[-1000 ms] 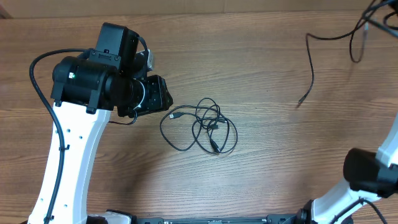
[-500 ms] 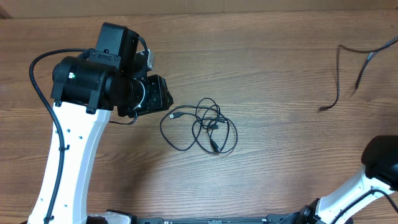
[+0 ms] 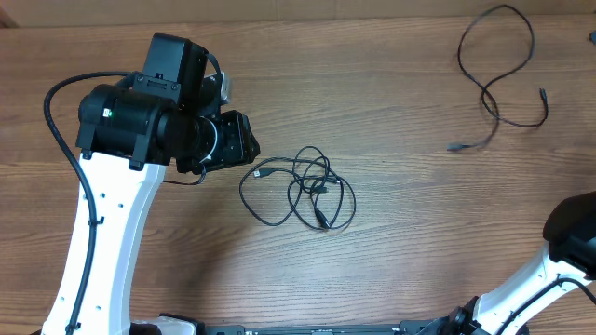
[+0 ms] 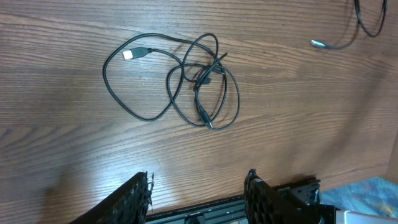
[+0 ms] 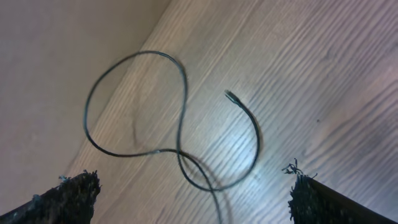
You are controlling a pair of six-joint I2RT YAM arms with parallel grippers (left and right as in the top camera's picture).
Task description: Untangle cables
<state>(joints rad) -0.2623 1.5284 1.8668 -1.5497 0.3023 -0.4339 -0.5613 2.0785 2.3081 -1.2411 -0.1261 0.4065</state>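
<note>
Looking at a loose snarl of thin black cables (image 3: 300, 189) lying in the middle of the brown wood-grain table (image 3: 391, 270), plus one more thin black cord (image 3: 498, 79) lying alone in an open curve up by the far right edge, well apart from the snarl. Probably near weightless and totally floppy, so expect dragging the whole clump rather than lifting one strand. Guessing a slick jacket too, likely to slide through a light pinch. Best bet: grab at the pale-tipped plug end (image 4: 130, 54) poking out on the snarl's left loop, or pinch an outer loop away from the crossings. Seeing the left gripper (image 4: 198, 190) spread apart, holding nothing, near the snarl. Same for the right gripper (image 5: 189, 186): spread wide, empty, hanging above the lone cord.
</note>
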